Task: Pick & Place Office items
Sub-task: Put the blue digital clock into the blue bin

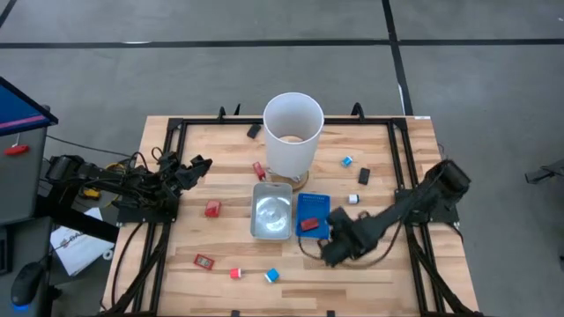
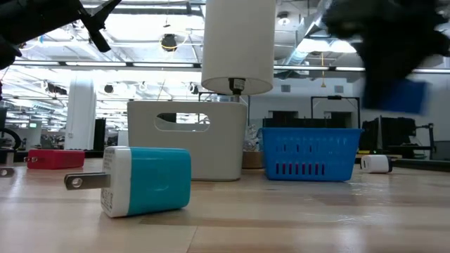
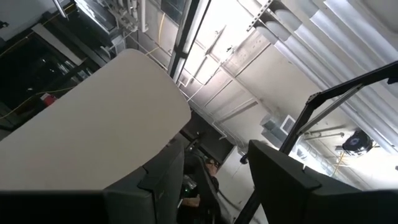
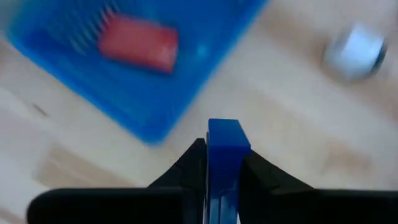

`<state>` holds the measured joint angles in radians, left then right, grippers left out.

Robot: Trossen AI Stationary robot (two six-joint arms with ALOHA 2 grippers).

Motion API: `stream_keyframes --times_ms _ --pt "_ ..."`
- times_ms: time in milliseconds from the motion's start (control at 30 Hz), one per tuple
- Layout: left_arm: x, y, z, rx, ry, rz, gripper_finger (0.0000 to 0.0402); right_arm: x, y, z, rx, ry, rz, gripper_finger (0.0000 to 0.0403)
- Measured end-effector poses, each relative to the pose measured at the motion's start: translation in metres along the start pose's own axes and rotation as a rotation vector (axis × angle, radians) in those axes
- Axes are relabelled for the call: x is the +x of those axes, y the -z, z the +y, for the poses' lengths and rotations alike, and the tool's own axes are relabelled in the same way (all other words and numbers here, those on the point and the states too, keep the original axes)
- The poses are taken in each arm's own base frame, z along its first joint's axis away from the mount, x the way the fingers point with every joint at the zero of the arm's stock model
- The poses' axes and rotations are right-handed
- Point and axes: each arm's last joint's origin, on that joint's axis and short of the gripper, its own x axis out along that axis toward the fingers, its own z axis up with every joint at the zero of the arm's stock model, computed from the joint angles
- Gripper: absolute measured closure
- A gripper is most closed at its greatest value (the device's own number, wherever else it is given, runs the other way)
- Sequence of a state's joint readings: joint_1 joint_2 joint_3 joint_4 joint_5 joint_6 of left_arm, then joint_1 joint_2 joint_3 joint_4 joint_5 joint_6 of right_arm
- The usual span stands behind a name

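A small blue block [image 4: 227, 152] is clamped between the right gripper [image 4: 224, 163] fingers just beside the blue tray [image 4: 186, 74], over which it should probably be centred before release.

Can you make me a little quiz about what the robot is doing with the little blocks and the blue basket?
1. True or false: the right gripper is shut on a blue block.
2. What colour is the piece lying in the blue tray?
A. white
B. red
C. black
3. Fill in: the left gripper is beside the tall white ____.

Key: 1 true; 2 B, the red piece; 3 lamp.
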<state>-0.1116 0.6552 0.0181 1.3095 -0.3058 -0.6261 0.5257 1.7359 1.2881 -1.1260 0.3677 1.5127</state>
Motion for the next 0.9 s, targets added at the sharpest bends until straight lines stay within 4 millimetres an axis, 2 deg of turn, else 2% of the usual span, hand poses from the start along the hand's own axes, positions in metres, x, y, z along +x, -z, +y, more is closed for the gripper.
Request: stream_keyframes --times_ms 100,200,333,533,667,733,900 --pt "0.000 0.000 0.000 -0.001 0.007 0.005 0.0225 -0.013 -0.029 -0.008 -0.078 -0.087 -0.077 0.0357" --pt "0.000 0.000 0.000 -0.001 0.007 0.005 0.0225 -0.025 -0.056 -0.007 -0.239 -0.236 -0.131 0.0353" --pt "0.000 0.000 0.000 0.013 0.017 0.013 0.0225 -0.026 -0.079 -0.008 -0.454 -0.357 -0.118 0.0352" --pt "0.000 0.001 0.000 0.018 0.019 0.015 0.0225 -0.008 -0.094 -0.019 -0.748 -0.358 0.026 0.0355" --pt "0.000 0.002 0.000 0.028 0.014 0.025 0.0225 0.004 -0.101 -0.019 -0.881 -0.342 0.038 0.0355" --pt "0.000 0.002 0.001 0.043 0.011 0.031 0.0225 0.009 -0.105 -0.013 -0.906 -0.381 0.019 0.0355" --pt "0.000 0.003 0.001 0.054 0.004 0.040 0.0225 0.028 -0.100 0.001 -0.966 -0.389 0.036 0.0356"
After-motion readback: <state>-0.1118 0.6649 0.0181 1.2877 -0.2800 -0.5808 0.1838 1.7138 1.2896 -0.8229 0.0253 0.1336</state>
